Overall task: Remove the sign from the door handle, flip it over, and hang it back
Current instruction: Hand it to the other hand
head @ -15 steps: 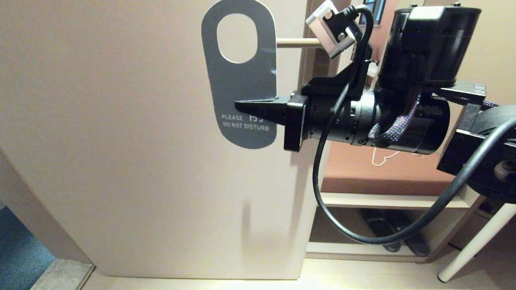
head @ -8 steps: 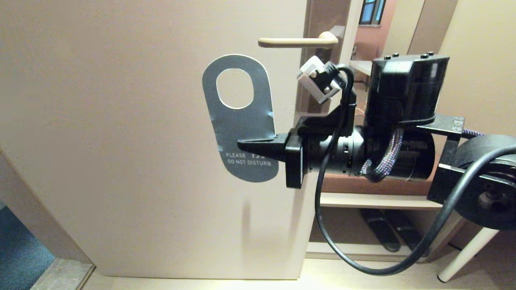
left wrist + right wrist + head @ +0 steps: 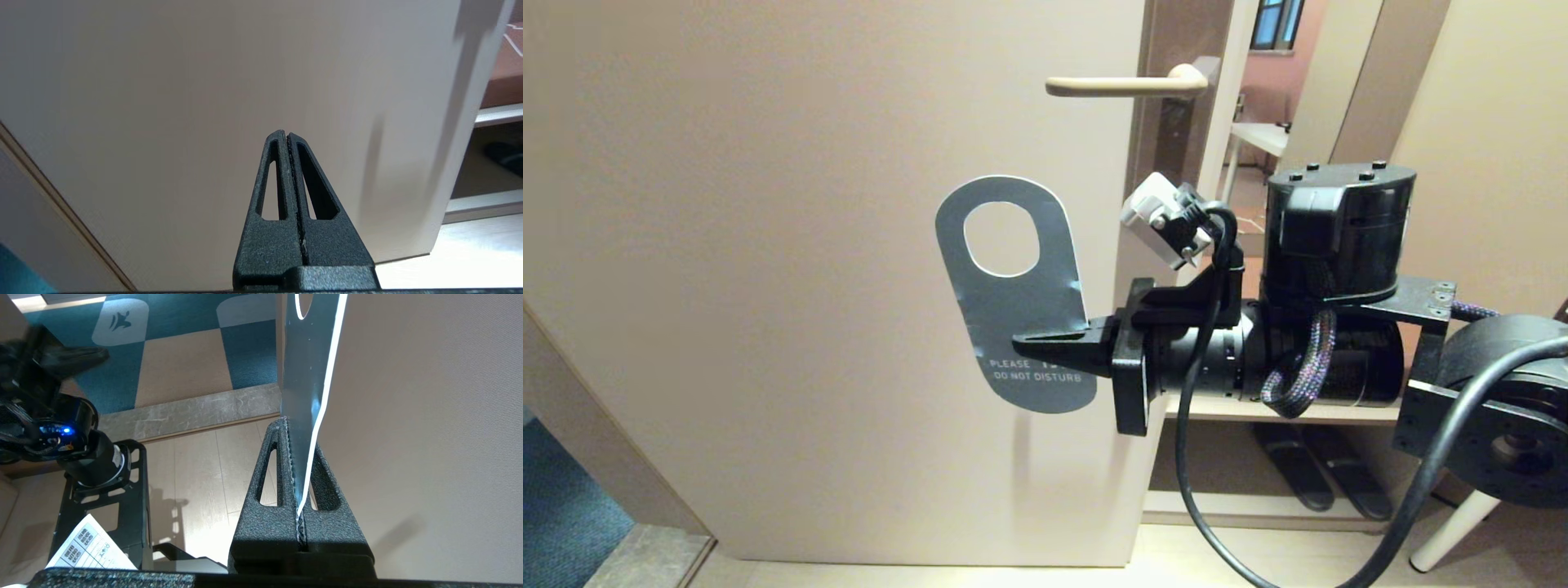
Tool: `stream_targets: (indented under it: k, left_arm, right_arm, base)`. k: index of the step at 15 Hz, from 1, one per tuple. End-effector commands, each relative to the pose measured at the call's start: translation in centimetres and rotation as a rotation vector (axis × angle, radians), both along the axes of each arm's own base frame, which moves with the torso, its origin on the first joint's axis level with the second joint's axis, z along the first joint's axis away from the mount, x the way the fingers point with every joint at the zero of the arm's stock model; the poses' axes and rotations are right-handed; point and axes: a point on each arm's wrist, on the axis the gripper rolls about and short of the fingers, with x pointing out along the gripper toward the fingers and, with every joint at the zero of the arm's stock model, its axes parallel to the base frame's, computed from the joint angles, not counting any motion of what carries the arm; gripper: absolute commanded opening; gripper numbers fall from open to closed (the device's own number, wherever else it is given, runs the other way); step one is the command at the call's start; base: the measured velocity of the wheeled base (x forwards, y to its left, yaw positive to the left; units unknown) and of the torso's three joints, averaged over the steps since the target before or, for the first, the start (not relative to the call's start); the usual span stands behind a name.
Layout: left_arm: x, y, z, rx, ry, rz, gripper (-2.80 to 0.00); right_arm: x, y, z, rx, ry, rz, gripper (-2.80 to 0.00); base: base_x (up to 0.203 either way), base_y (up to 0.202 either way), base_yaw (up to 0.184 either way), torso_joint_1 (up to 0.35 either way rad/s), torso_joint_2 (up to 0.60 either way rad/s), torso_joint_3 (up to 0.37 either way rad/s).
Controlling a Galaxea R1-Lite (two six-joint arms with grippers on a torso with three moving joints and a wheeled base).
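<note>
The sign [image 3: 1013,302] shows its grey-blue "PLEASE DO NOT DISTURB" face, upright with the oval hole at the top. It is off the door handle [image 3: 1123,84] and sits well below it and a little to its left, in front of the door. My right gripper [image 3: 1018,341] is shut on the sign's lower right edge, reaching in from the right. In the right wrist view the sign [image 3: 306,375] stands edge-on between the fingers of the right gripper [image 3: 298,433]. My left gripper [image 3: 287,134] is shut and empty, low down, pointing at the door.
The beige door [image 3: 809,245] fills the left and middle. Right of its edge is a low shelf [image 3: 1282,408] with dark slippers [image 3: 1307,478] under it, and a white furniture leg [image 3: 1454,531]. A stone threshold [image 3: 645,555] and teal carpet lie at lower left.
My right gripper has moved down with the sign in it. The sign has gone from level with the handle to well below it, and the handle now shows bare.
</note>
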Motion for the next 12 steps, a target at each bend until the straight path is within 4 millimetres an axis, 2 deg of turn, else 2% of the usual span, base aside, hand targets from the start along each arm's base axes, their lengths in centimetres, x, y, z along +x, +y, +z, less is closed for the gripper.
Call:
stream_targets:
  k: [1,4,6,10,12]
  left_arm:
    - [0.4,0.0,1.5,0.0,0.026,-0.007,-2.8]
    - [1.9,-0.1,5.2,-0.027,0.084,-0.099,-2.8]
    - [2.9,-0.2,7.0,-0.071,0.121,-0.255,-2.8]
    - [4.1,-0.9,7.5,-0.088,0.226,-0.581,-2.8]
    - [5.0,-1.8,7.4,-0.12,0.327,-0.668,-2.8]
  right_arm:
    - [0.0,0.0,0.1,0.004,-0.002,0.004,-2.8]
    - [0.0,0.2,0.2,0.009,-0.006,0.011,-2.8]
    - [0.0,0.1,0.4,0.018,-0.007,0.042,-2.8]
    - [0.0,0.2,0.8,0.026,-0.016,0.048,-2.8]
    - [0.0,0.2,1.0,0.032,-0.023,0.047,-2.8]
  base:
    - [0.0,0.0,0.0,0.0,0.0,0.0]
    - [0.0,0.0,0.0,0.0,0.0,0.0]
    - [0.0,0.0,0.0,0.0,0.0,0.0]
    - [0.0,0.0,0.0,0.0,0.0,0.0]
    - [0.0,0.0,0.0,0.0,0.0,0.0]
